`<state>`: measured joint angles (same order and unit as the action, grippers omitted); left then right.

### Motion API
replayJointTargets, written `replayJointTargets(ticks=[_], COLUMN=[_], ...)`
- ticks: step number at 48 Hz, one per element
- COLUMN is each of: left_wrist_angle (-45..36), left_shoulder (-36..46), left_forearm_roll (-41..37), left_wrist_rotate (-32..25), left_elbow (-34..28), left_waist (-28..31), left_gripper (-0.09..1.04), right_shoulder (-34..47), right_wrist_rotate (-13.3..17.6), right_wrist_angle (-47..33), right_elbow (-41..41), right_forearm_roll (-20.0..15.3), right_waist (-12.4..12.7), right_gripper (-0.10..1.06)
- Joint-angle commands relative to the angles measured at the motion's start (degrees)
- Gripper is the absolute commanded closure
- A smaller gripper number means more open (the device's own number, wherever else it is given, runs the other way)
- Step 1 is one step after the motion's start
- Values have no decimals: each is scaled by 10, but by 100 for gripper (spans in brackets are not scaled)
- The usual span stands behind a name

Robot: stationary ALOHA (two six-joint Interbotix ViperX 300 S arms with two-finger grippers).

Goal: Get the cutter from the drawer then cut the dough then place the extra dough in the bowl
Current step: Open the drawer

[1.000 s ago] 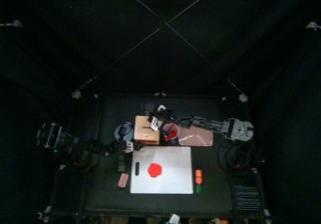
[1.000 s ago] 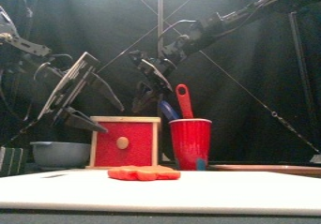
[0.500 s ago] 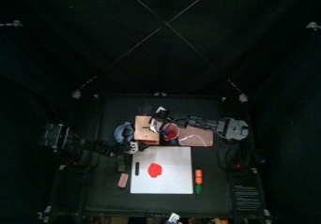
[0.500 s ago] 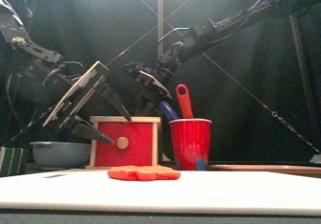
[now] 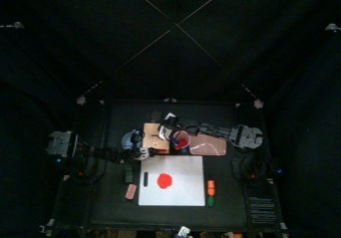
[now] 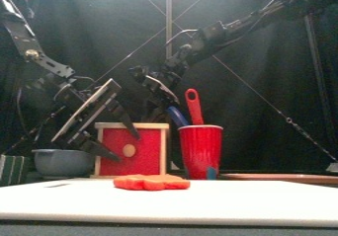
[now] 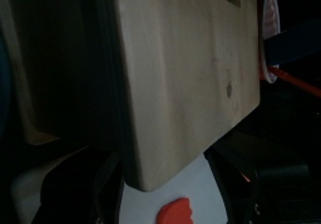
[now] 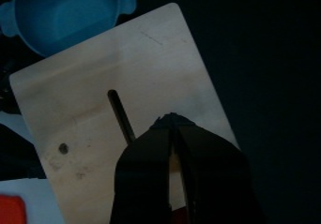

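- We are looking across the white cutting board [image 6: 169,202], which is lying along the table's front edge. The red dough [image 6: 150,183] is sitting on it as a flat, lumpy-edged, uncut disc.
- Just behind the board, the wooden box [image 7: 175,68] is standing near the table's middle, with its red drawer front [image 6: 148,159] facing the front edge and sitting flush in the frame.
- We are not seeing the cutter anywhere, so we are judging that it is lying inside the closed drawer.
- The left gripper [image 7: 160,170] is hanging at the box's front left corner with its jaws spread in front of the drawer front. We cannot tell whether they are touching the wood.
- We are reckoning this is the arm nearer the drawer front, which lies just behind its jaws. The drawer's travel would be running toward the table's front edge, so the pull is calling for that line.
- The red cup [image 6: 201,151] is standing just right of the box, and the blue-grey bowl [image 6: 62,161] just left of it.
- The right gripper [image 8: 172,125] is hovering over the box's top beside its slot with its jaws pressed together, holding nothing.
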<state>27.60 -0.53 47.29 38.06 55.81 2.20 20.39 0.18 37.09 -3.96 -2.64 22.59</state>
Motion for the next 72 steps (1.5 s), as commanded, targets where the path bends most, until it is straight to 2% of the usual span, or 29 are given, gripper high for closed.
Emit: replayJointTargets(ticks=[1, 26, 44, 72], left_wrist_angle=[-2, -2, -54, -54], left_shoulder=[1, -23, -18, -18], left_forearm_roll=[0, 19, 32, 98], left_wrist_rotate=[2, 1, 2, 2], left_elbow=[-12, -32, -30, -33], left_waist=[4, 9, -3, -87], left_gripper=[6, 30, 30, 30], right_shoulder=[-11, -5, -5, -5], right_wrist_rotate=[-2, -2, -1, 0], right_wrist_angle=[-3, -1, -1, -1], right_elbow=[-10, -6, -6, -5], right_forearm_roll=[1, 10, 10, 10], right_waist=[2, -3, -3, -3], right_gripper=[94, 94, 94, 94])
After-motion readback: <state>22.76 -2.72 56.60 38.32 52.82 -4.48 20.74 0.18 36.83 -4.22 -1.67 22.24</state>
